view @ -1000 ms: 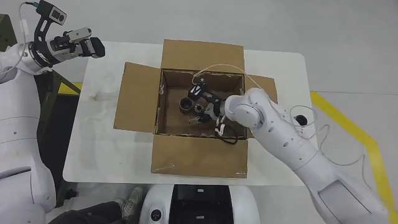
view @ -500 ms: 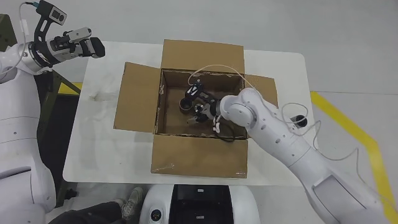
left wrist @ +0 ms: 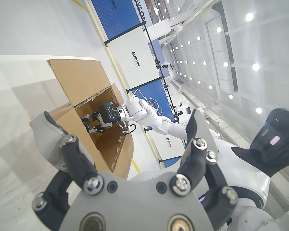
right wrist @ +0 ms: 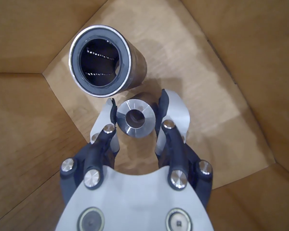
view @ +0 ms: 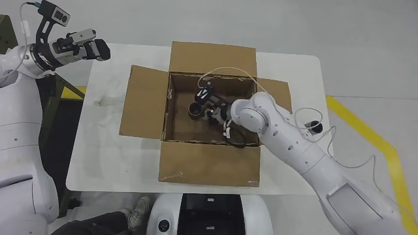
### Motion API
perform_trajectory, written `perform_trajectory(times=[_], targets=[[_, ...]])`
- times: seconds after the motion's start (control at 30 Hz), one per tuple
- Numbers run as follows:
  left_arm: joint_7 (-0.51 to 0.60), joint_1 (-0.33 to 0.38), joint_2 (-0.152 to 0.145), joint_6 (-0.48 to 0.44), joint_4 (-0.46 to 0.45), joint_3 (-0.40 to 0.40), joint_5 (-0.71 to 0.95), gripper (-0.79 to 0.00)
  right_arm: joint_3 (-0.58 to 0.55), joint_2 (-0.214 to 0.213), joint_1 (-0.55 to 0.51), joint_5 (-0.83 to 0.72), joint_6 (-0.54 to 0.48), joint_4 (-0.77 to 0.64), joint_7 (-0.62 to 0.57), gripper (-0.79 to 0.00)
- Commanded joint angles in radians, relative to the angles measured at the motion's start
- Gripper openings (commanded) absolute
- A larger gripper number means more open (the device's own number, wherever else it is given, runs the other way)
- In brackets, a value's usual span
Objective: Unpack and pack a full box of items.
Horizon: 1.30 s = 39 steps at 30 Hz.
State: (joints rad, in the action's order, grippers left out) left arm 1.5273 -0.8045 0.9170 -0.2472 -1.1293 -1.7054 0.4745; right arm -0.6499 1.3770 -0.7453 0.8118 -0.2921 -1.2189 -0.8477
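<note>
An open cardboard box sits on the white table. Inside it my right gripper points down at the box floor. Its two fingers are closing on a small metal cylinder with a centre hole, standing upright. Just beside it stands a larger dark metal sleeve, hollow, with ball tracks visible inside. My left gripper is held in the air beyond the table's far left corner, open and holding nothing. From there the box and the right gripper are in sight.
The box's four flaps are folded outward, and its walls close in around the right gripper. A white cable loops from the right arm over the box's rear edge. Bare tabletop lies left of the box, and a dark object stands on the table to the right.
The right gripper has moved toward the dark sleeve in the left part of the box and its fingers have drawn in around the small cylinder. The left arm has not moved.
</note>
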Motion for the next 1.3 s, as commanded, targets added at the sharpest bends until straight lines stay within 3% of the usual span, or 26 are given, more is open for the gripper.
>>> perform_trajectory(times=[0.0,1.0,1.27], targets=[[0.0,0.0,0.0,0.0,0.0,0.0,0.0,0.0,-0.01,-0.003,-0.003,0.007,-0.001,-0.011,-0.005,-0.785],[0.0,0.0,0.0,0.0,0.0,0.0,0.0,0.0,-0.274,-0.094,-0.173,0.031,0.084,-0.498,-0.209,-0.785],[0.0,0.0,0.0,0.0,0.0,0.0,0.0,0.0,-0.341,-0.113,-0.216,0.018,0.134,-0.651,-0.327,-0.785]])
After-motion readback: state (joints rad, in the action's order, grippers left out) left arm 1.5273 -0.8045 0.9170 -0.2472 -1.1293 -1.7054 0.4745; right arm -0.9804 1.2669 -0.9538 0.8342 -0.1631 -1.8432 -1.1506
